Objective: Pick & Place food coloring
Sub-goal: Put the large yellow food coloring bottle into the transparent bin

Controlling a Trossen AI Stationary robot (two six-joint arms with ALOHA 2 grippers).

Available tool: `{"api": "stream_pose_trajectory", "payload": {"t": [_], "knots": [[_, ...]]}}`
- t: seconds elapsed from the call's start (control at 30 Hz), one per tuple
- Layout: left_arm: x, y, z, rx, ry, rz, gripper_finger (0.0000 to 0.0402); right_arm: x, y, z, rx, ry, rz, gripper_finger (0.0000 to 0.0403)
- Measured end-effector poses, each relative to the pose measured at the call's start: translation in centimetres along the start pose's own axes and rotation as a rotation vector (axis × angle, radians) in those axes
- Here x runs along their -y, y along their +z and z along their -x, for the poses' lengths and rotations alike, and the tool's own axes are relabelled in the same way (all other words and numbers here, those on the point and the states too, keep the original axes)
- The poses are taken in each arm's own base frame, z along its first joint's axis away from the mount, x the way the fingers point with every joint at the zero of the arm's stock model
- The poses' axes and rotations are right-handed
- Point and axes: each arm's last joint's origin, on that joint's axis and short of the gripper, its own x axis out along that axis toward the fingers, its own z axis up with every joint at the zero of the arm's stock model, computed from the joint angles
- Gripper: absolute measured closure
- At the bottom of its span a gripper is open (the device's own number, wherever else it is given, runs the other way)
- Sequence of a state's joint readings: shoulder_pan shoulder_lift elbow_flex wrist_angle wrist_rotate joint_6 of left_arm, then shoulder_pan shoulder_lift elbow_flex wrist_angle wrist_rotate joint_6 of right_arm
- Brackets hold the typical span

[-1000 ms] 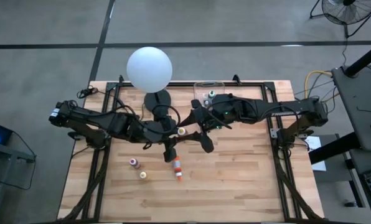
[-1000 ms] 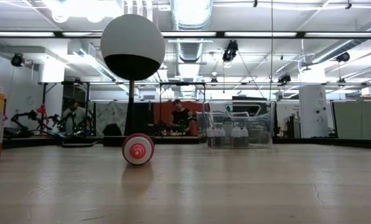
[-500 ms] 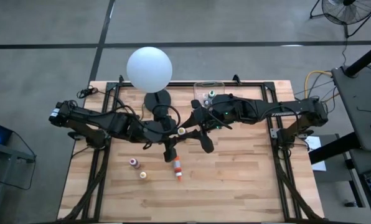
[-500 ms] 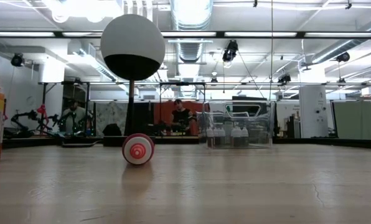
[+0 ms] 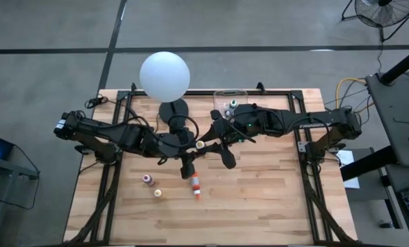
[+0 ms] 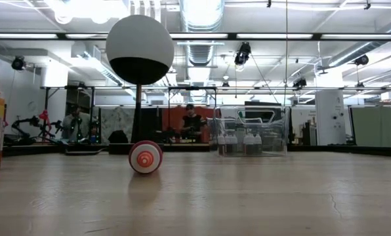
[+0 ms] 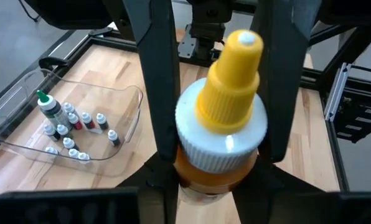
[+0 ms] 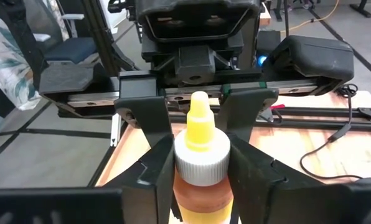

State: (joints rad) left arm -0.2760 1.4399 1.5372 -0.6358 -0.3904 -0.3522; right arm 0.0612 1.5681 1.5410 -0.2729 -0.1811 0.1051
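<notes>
Two dark arms reaching in from opposite sides of the wooden table (image 5: pixel 273 199) and meeting near its middle. Starting from the left: a small pink-capped bottle (image 5: pixel 147 179) standing on the front part of the boards, a small yellow-capped bottle (image 5: pixel 158 193) just beside it, then an orange bottle lying on its side (image 5: pixel 195 184), all three loose and apart from both arms. Farther back, a white globe lamp (image 5: pixel 165 75) on a dark base. At the centre, left gripper (image 7: pixel 218 163) with a finger against each side of the white collar of an orange-bodied dropper bottle (image 7: pixel 226 130), yellow tip pointing up, back toward the wrist. Facing it, right gripper (image 8: pixel 201 169) pinching the same bottle, fingers (image 8: pixel 153 155) pressed to the collar and body, so held from both sides at once, above the table. Right of that, at the back edge, a clear bin (image 5: pixel 220 95) holding a cluster of small dark-and-white bottles (image 7: pixel 67 127), well apart from the held one.
</notes>
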Motion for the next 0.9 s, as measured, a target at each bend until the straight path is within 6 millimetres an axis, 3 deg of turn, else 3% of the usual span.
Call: {"api": "stream_pose_trajectory", "payload": {"t": [0.5, 0.73, 0.9], "knots": [[-0.2, 0.2, 0.2, 0.023, 0.049, -0.009, 0.0235, -0.1, 0.1, 0.9, -0.027, -0.036, 0.029, 0.0295], [-0.7, 0.6, 1.3, 0.047, 0.048, -0.026, 0.0189, -0.3, 0.9, 2.9, -0.007, -0.109, 0.051, 0.0295], [-1.2, 0.6, 1.9, 0.035, 0.057, -0.053, 0.0180, 0.0, 1.5, 4.8, 0.007, -0.209, 0.055, 0.0295]]}}
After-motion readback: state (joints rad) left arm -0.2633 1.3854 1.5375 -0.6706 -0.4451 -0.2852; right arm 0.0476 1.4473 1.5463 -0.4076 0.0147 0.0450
